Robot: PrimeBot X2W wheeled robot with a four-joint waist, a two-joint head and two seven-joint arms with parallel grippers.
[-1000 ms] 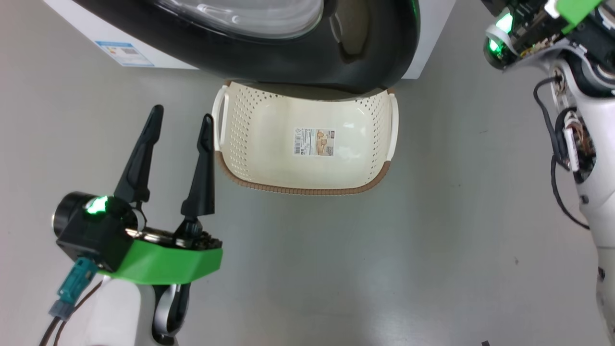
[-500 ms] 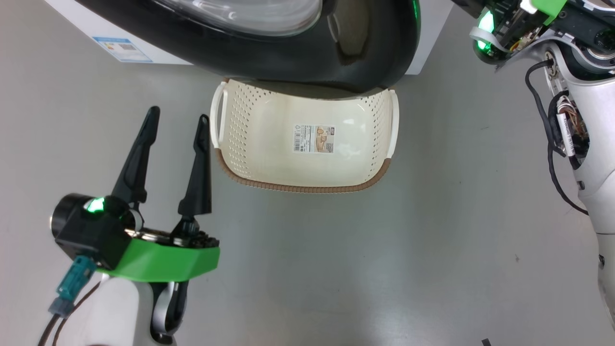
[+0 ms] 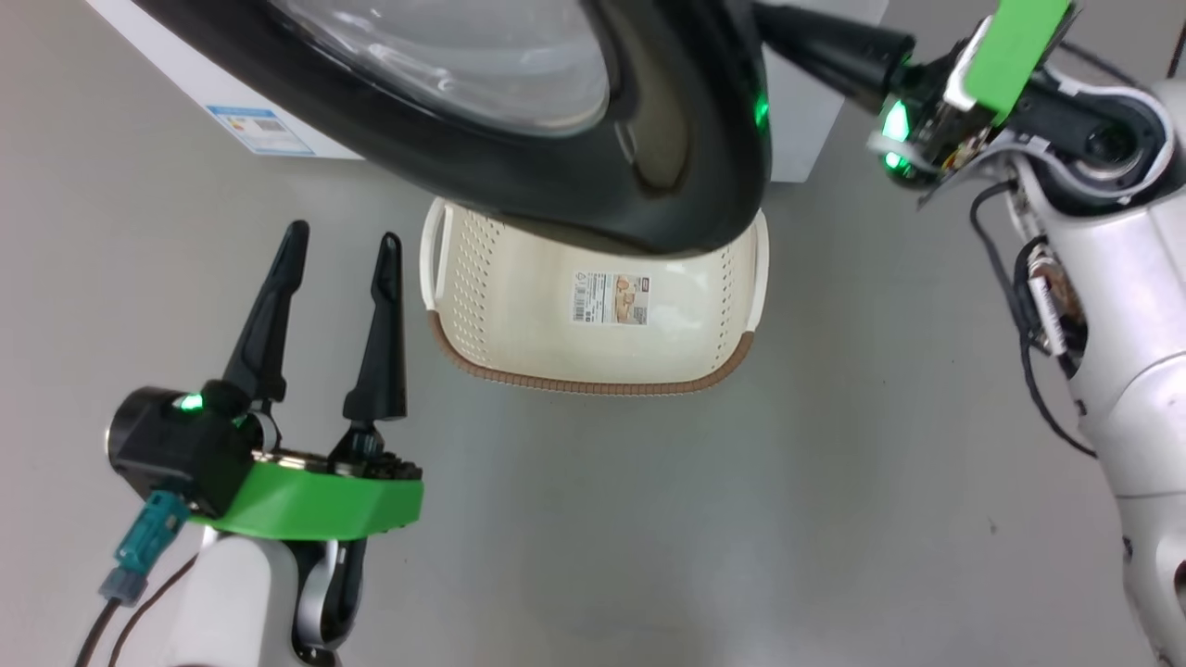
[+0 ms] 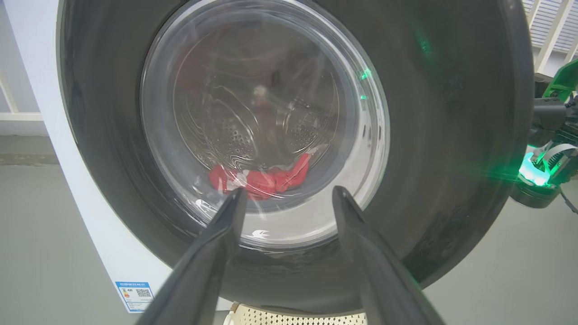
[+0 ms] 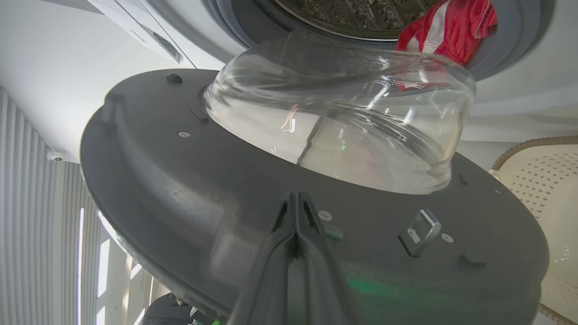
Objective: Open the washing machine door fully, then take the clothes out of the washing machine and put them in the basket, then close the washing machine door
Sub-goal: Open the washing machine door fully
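Note:
The washing machine door (image 3: 556, 185), black-rimmed with a clear glass bowl, stands partly open and hangs over the far part of the basket (image 3: 602, 378). My right gripper (image 3: 769, 18) is shut, and its fingers reach in behind the door's free edge. In the right wrist view its tips (image 5: 295, 198) rest against the door's grey inner face (image 5: 180, 180). Red clothes (image 5: 447, 27) lie at the mouth of the washing machine (image 5: 510, 40); they also show through the glass (image 4: 262, 180). My left gripper (image 3: 344, 233) hangs open and empty, left of the basket.
A blue label sticker (image 3: 259, 130) marks the machine's white front. A metal latch hook (image 5: 422, 230) sticks out of the door's inner face. Grey floor (image 3: 649, 519) stretches in front of the basket.
The door has swung further out over the basket. My right gripper has come down and left, behind the door's edge. The left gripper has hardly moved.

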